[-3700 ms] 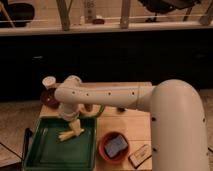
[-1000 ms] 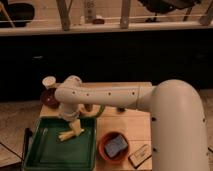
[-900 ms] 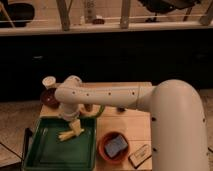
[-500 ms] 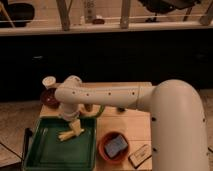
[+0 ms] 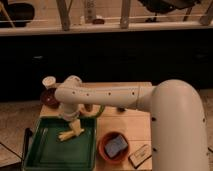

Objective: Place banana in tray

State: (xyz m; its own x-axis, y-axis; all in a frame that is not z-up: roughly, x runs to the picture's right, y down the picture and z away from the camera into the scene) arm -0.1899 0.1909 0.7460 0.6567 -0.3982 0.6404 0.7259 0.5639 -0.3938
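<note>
The dark green tray [image 5: 47,150] lies at the front left of the wooden table. My gripper [image 5: 73,127] hangs over the tray's far right part, at the end of the white arm reaching in from the right. The small pale yellow banana [image 5: 68,134] is at the fingertips, low over or on the tray floor; I cannot tell whether it touches the floor.
A terracotta bowl [image 5: 114,148] with a blue sponge [image 5: 116,145] stands right of the tray. A small box [image 5: 140,155] lies at the front right. A dark bowl [image 5: 50,97] and a pale cup [image 5: 49,82] stand behind the tray. A green ring-shaped thing [image 5: 95,111] lies behind the gripper.
</note>
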